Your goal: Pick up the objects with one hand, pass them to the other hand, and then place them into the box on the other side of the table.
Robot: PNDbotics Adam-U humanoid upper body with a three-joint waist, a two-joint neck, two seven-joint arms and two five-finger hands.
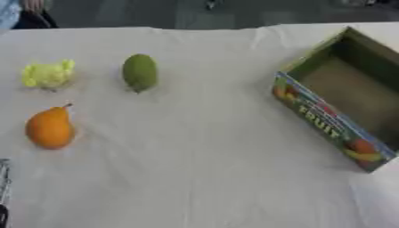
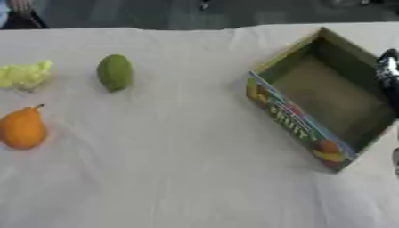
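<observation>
As the robot hand (image 2: 387, 73) hangs beside the box (image 2: 311, 133) — fruits (image 1: 50, 129) far left

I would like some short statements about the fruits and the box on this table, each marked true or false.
1. The box holds nothing. True.
2. The orange pear lies inside the box. False: it lies on the white cloth, on the left side.
3. The green fruit lies beside the yellow object. True.
4. A robot hand holds the green fruit. False: no hand touches it.
5. The box stands on the left side of the table. False: it stands on the right side.
</observation>
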